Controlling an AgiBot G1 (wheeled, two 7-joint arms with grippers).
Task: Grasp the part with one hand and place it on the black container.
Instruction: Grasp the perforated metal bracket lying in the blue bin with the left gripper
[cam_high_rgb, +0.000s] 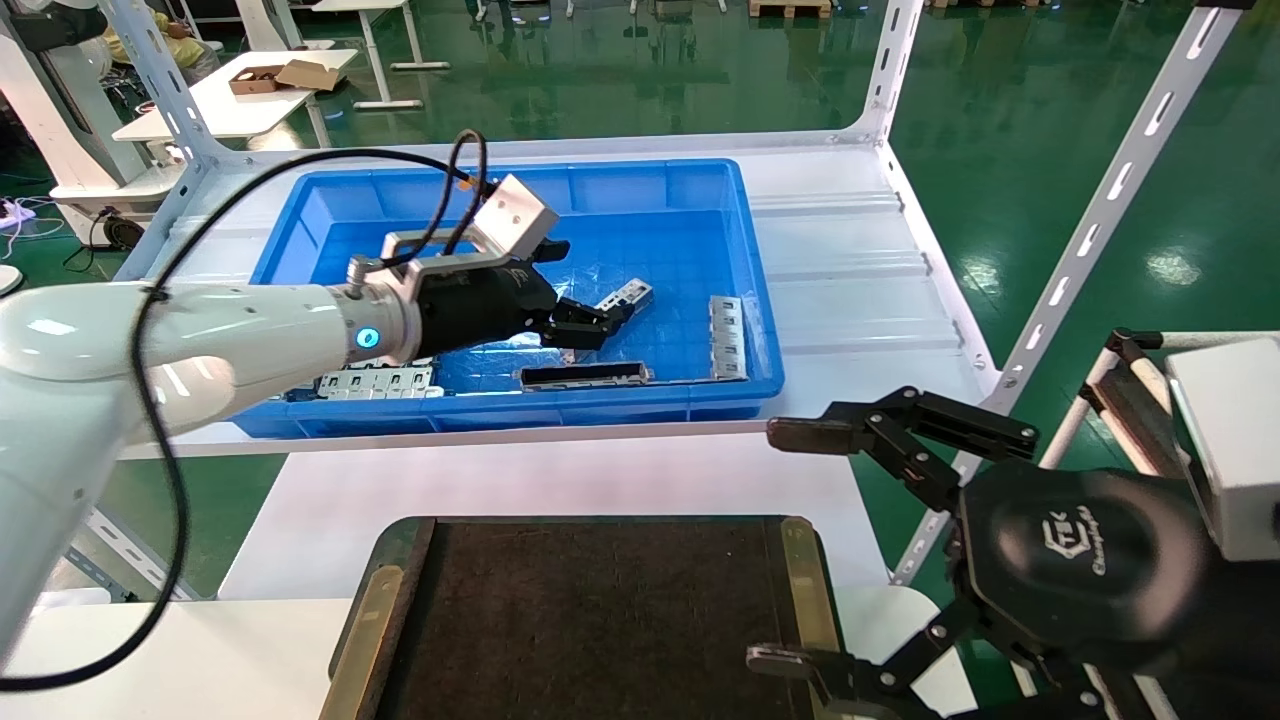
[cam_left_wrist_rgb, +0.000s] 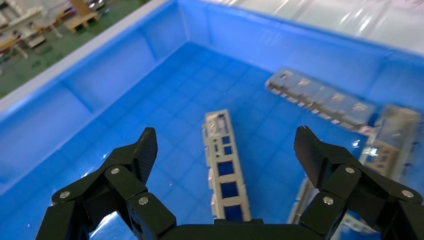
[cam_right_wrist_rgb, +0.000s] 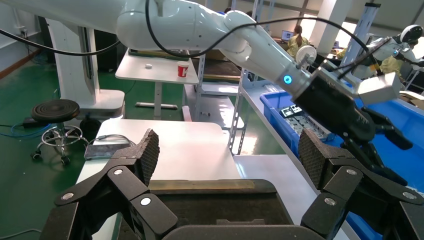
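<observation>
The part (cam_high_rgb: 627, 295), a slim silver-grey bar with one row of rectangular cut-outs, lies on the floor of the blue bin (cam_high_rgb: 500, 172). My left gripper (cam_high_rgb: 595, 285) hangs over it inside the bin, open and empty. In the left wrist view the part (cam_left_wrist_rgb: 224, 167) lies lengthwise between the spread fingers of the left gripper (cam_left_wrist_rgb: 225, 135), untouched. The black container (cam_high_rgb: 600, 620), a flat brown-black tray with brass strips, lies at the near table edge and also shows in the right wrist view (cam_right_wrist_rgb: 210, 205). My right gripper (cam_high_rgb: 775, 545) is open and empty beside the tray's right side; the right wrist view (cam_right_wrist_rgb: 228, 140) shows it too.
In the bin lie a dark long bar (cam_high_rgb: 585, 375), a wider slotted grey plate (cam_high_rgb: 727, 335) at the right wall and another (cam_high_rgb: 380, 380) at the front left. White shelf posts (cam_high_rgb: 1090, 230) stand at the right. A white tabletop (cam_high_rgb: 560, 480) lies between bin and tray.
</observation>
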